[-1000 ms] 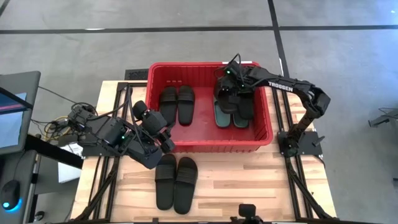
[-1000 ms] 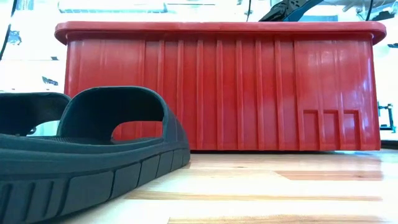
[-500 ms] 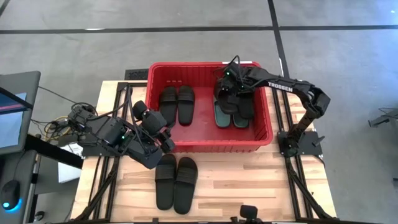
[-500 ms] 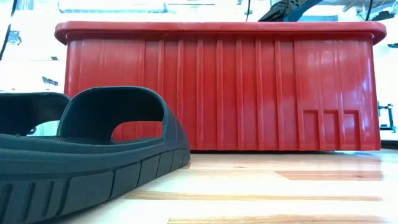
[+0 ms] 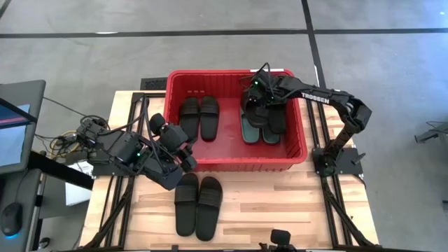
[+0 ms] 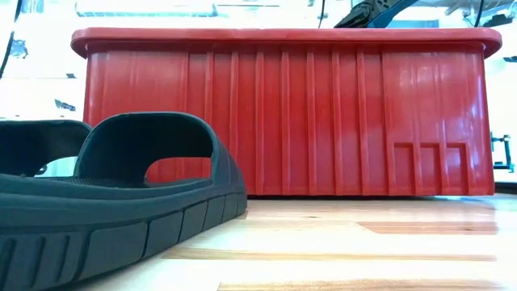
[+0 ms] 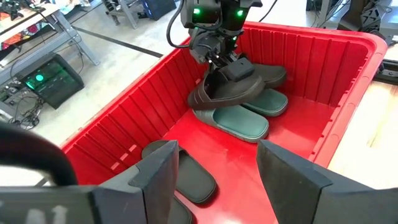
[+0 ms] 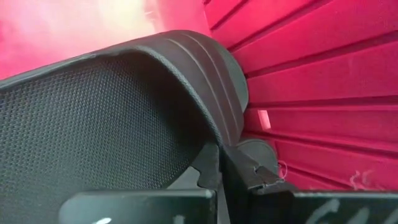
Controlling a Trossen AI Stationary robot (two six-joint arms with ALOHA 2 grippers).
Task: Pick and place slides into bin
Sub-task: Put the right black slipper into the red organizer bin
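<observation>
**Right claw pinches a black slide inside the red bin; left claw waits part open by the bin's corner**

In the high view the red bin point(image 5: 302, 143) sits in the upper middle of the frame, on the far part of the wooden table point(image 5: 280, 203). The right gripper point(image 5: 255, 101) reaches down into the bin's right half, its fingers pressed together on the strap of a black slide point(image 7: 233, 90). In the left wrist view that slide hangs tilted, lifted at the strap, with one end touching the teal slides point(image 7: 239, 121) that lie side by side on the bin floor. Another black slide point(image 7: 270, 74) lies just behind them, near the bin's far wall. The right wrist view is filled with the held slide's ribbed strap and textured footbed, the red ribbed wall close behind.

A pair of black slides point(image 5: 199, 115) lies flat, side by side, in the left half of the bin in the high view.

The left gripper point(image 5: 176, 140) hovers at left of centre in the high view, just outside the bin's lower-left corner, its fingers point(image 7: 289, 171) part open and holding nothing.

A second pair of black slides point(image 5: 198, 203) rests on the table at lower centre of the high view, just below the bin and apart from it. In the low view one of them fills the lower left, the bin's ribbed side behind it.
</observation>
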